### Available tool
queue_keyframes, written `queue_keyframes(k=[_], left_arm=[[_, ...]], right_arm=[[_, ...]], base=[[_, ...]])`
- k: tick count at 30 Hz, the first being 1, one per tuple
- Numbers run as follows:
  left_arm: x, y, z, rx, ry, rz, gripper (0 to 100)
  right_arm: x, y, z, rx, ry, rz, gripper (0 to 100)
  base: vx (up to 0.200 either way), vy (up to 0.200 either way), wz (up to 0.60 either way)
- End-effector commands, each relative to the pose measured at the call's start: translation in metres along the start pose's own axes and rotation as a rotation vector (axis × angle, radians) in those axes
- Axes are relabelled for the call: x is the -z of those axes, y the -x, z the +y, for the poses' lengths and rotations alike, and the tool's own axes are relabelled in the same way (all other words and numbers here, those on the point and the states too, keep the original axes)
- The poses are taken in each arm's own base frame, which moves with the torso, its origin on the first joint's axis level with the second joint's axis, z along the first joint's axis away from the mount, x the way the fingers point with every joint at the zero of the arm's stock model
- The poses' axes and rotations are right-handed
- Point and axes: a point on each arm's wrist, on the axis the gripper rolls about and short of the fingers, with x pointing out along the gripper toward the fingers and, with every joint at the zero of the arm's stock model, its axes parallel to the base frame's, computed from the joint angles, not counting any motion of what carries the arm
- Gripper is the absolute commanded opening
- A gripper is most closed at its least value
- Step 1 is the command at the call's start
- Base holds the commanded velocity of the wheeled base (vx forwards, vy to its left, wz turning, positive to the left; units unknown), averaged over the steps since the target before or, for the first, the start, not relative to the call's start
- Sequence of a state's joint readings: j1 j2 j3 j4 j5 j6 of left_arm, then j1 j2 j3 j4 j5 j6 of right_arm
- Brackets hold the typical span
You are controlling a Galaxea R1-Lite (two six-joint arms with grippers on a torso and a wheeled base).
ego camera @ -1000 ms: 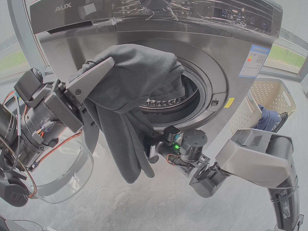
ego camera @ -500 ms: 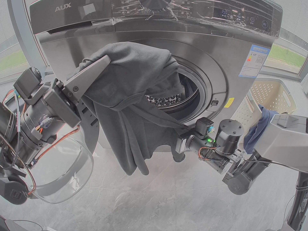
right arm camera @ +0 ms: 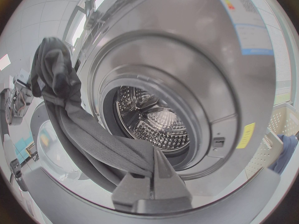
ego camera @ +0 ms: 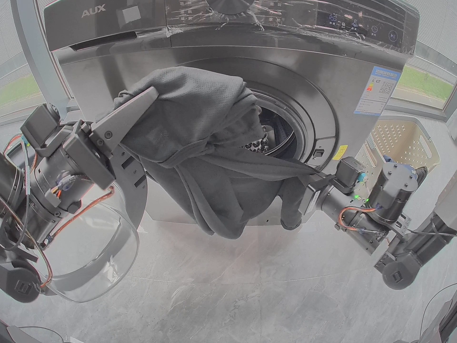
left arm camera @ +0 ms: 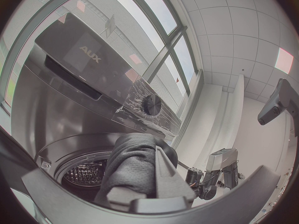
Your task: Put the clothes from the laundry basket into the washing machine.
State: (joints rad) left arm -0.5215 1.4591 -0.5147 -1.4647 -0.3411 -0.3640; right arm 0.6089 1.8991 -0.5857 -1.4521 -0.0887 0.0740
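The glass door [ego camera: 104, 258] hangs open at left. The left gripper [ego camera: 145, 100] clamps a dark grey mesh garment [ego camera: 190, 115], bunched and stretched across the drum opening [ego camera: 278, 134] of the washing machine [ego camera: 304, 77] to the right gripper [right arm camera: 152, 171], pinched shut on its far end. Rightmost, the laundry basket [ego camera: 404, 139] holds blue cloth [right arm camera: 288, 150].

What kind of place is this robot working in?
Likely a laundry area, perhaps a test room: a front-loading washing machine, a laundry basket beside it, and big windows.
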Motion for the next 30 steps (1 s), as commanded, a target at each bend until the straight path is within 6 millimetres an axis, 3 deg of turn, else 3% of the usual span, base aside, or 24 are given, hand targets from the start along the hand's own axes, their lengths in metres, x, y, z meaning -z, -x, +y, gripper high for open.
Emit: queue_keyframes(k=[1, 9, 17, 18, 30], left_arm=[[-0.003, 0.003, -0.004, 0.006, 0.015, -0.006, 0], [0.009, 0.018, -0.013, 0.006, 0.081, 0.054, 0], [0.004, 0.022, -0.014, 0.005, 0.175, 0.04, 0], [0.004, 0.022, -0.014, 0.005, 0.181, 0.043, 100], [0.021, 0.037, -0.012, -0.041, 0.208, 0.115, 100]], right_arm=[[-0.023, 0.025, -0.001, 0.009, -0.016, -0.048, 0], [-0.043, 0.036, -0.013, 0.051, 0.0, -0.099, 0], [-0.04, 0.038, -0.015, 0.048, 0.003, -0.088, 0], [-0.041, 0.037, -0.014, 0.045, 0.002, -0.092, 0], [-0.045, 0.032, 0.001, -0.002, -0.022, -0.12, 0]], base=[[0.0, 0.0, 0.0], [0.0, 0.0, 0.0], [0.0, 0.0, 0.0], [0.0, 0.0, 0.0], [0.0, 0.0, 0.0]])
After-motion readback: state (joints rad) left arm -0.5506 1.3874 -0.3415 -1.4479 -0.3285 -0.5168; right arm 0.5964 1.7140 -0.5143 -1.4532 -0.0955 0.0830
